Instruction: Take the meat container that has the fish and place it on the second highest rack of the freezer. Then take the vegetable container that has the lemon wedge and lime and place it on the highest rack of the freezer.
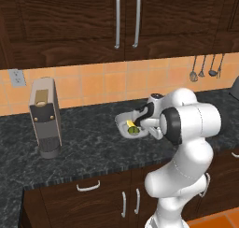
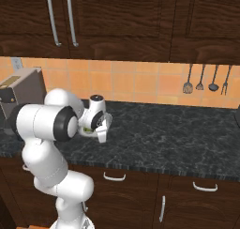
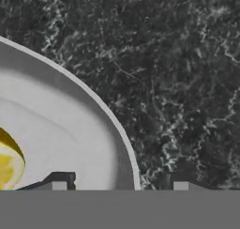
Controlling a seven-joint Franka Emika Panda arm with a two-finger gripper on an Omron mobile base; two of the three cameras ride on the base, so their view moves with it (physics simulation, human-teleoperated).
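Claw [image 3: 119, 185] straddling vegetable container [image 3: 70, 129] rim, fingers apart; coffee machine [image 1: 45, 117] well left

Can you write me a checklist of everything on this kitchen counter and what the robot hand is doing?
Surface: dark speckled counter.
Job's things: white container on the counter, holding a lemon wedge and a lime.
Clutter: coffee machine at the left.
Gripper: gripper low at the container's rim, one fingertip inside, one outside; grip cannot be told.
Cables: nothing seen.
Surroundings: wall outlet, hanging utensils, dark cabinets.
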